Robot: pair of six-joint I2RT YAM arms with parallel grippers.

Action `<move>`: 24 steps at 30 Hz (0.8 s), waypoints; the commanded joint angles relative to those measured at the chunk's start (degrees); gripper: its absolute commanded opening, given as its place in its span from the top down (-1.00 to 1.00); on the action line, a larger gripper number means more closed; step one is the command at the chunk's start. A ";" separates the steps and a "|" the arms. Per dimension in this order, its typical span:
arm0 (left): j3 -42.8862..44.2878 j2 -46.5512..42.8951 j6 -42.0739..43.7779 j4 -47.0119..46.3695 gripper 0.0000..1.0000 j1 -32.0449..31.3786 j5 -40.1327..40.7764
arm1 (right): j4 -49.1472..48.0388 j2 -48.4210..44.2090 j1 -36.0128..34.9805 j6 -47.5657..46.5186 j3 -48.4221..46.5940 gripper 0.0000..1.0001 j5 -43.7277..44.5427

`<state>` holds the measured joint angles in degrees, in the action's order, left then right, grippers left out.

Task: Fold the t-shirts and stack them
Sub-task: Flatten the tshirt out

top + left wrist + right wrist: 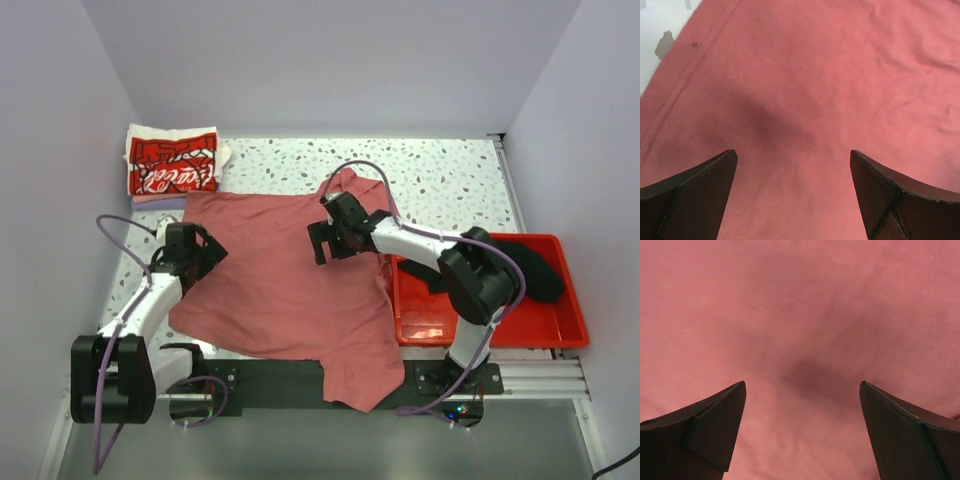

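Note:
A dusty-red t-shirt [280, 290] lies spread over the middle of the table, its lower part hanging past the front edge. My left gripper [195, 255] hovers open over the shirt's left side; the left wrist view shows only red cloth [805, 90] and its seam between the wide fingers [705, 190]. Over the shirt's upper right part my right gripper [335, 240] is open too, with bare cloth [800, 315] between its fingers [715, 420]. A folded stack topped by a white t-shirt with red Coca-Cola print [172, 165] rests at the back left. A black t-shirt [525, 270] lies in the bin.
A red plastic bin [560, 330] stands at the right, next to the red shirt's edge. Speckled tabletop [440, 180] shows at the back right. White walls enclose the table on three sides.

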<state>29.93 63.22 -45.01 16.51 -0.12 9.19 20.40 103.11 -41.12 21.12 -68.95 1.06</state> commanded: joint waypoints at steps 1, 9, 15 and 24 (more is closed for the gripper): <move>-0.31 2.86 -0.60 -4.20 -1.00 -0.06 1.17 | 2.79 4.10 0.08 1.29 -4.00 -0.98 4.03; 4.15 14.46 -0.07 -7.37 -1.00 0.12 5.39 | 4.64 12.72 1.57 0.59 -11.54 -0.98 7.12; 10.57 23.43 0.80 -8.60 -1.00 0.12 6.02 | 4.47 20.02 7.02 -0.64 -19.62 -0.98 1.24; 21.64 33.45 2.30 -8.51 -1.00 1.61 6.36 | 6.67 30.38 10.36 -5.74 -36.59 -0.98 -2.64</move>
<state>48.71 93.95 -43.75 8.10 0.30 15.18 24.53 129.54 -31.03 18.41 -101.78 0.08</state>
